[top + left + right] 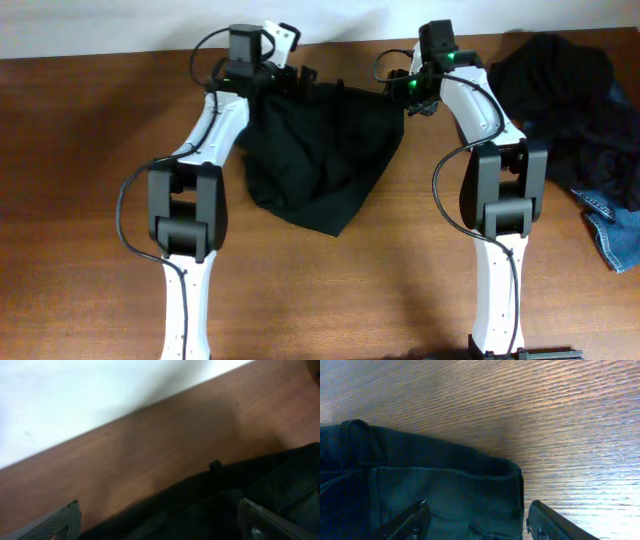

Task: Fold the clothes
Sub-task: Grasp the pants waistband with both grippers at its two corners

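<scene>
Overhead: fixed, looks down on the whole surface [90, 150], both arms in frame. Left wrist: very close, low angle toward the far edge and white wall [75, 390]. Right wrist: very close, aimed steeper down. All three share the black garment [320, 160] top edge.

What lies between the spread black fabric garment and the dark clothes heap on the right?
Overhead view: only the white-and-black right arm and bare brown wooden table separate the black garment from the heap.
</scene>
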Motion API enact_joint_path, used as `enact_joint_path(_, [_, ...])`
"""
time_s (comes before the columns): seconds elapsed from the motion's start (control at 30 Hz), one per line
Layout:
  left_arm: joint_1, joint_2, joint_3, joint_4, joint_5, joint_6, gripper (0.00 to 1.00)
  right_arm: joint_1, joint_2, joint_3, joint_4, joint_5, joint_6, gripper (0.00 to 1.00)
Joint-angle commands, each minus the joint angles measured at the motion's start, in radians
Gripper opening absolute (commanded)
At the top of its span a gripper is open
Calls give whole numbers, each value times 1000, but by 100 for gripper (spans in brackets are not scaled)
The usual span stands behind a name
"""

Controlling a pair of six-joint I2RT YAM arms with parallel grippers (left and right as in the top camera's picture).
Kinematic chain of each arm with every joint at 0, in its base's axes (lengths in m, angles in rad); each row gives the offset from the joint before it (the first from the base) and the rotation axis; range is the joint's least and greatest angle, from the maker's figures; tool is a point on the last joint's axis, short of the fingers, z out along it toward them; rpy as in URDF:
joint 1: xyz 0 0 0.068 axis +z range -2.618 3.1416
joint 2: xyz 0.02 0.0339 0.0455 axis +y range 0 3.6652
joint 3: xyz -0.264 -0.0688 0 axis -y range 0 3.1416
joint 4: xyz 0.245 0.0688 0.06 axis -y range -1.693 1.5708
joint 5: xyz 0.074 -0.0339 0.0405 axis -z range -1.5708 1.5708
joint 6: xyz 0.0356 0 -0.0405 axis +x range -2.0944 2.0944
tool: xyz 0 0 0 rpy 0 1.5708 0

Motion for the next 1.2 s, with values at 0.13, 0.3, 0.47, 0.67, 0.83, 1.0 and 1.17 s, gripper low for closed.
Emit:
enact_joint_path(0.13, [-51, 38, 29, -4, -83, 40, 99, 6, 40, 3, 11, 4, 13, 68])
enact_joint_path(0.3, [-51, 50, 29, -57, -83, 71, 99, 10, 40, 3, 19, 5, 12, 68])
enact_joint_path(0.47, [-55, 67, 29, -122, -78, 111, 98, 19, 40, 3, 22, 5, 12, 68])
enact_joint_path(0.67, [-90, 67, 62, -220, -68, 197, 99, 32, 40, 3, 23, 5, 12, 68])
enact_joint_path(0.83, [-115, 67, 76, -276, -76, 245, 98, 45, 40, 3, 20, 5, 12, 68])
enact_joint_path(1.0, [-116, 67, 76, -285, -76, 244, 42, 45, 40, 3, 11, 6, 12, 23])
enact_joint_path(1.17, [-114, 67, 100, -283, -115, 213, 0, 42, 39, 3, 10, 8, 11, 4])
